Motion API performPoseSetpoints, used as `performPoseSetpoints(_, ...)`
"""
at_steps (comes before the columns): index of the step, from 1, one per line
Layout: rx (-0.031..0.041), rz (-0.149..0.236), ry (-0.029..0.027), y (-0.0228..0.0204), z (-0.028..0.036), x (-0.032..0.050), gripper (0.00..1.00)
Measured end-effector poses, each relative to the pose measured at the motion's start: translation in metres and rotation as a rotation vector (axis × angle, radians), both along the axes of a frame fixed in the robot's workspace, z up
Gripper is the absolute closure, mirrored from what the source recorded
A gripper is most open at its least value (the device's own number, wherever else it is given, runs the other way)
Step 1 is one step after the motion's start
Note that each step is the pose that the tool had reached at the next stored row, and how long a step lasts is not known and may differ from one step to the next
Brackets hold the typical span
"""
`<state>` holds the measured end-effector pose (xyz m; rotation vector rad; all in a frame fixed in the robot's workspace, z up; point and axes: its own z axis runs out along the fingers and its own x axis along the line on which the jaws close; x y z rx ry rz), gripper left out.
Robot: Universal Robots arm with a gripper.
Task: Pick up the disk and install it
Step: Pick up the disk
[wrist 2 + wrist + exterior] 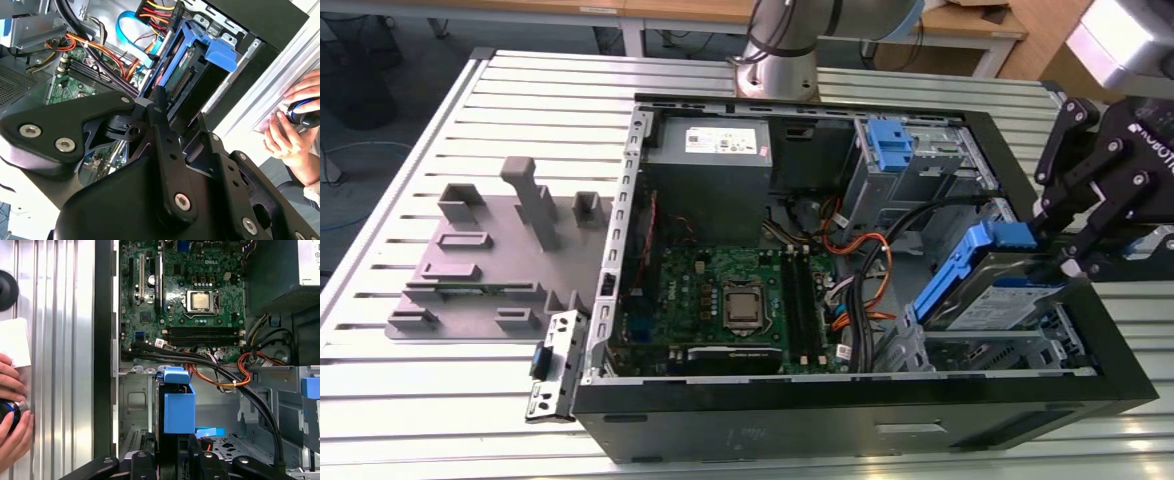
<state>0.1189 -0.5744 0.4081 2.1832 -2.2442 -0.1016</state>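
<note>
Disk [991,297] gripped, tilted in the computer case [854,400]
The gripper [1054,262] is closed on the disk's raised end. The disk leans in the case's corner drive bay, beside the motherboard [720,300], with its blue rail [942,282] facing the motherboard.

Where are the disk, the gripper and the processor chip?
the disk [1007,297], exterior view, on its labelled silver face.
the gripper [1063,255], exterior view, midway between its fingertips at the disk's upper end.
the processor chip [202,300], first wrist view, on its metal lid.
</note>
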Motion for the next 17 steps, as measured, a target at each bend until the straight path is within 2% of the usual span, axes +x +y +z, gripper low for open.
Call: performPoseSetpoints(17,-0.0001,0.0,0.0,0.0,-0.0309,0.0,0.65)
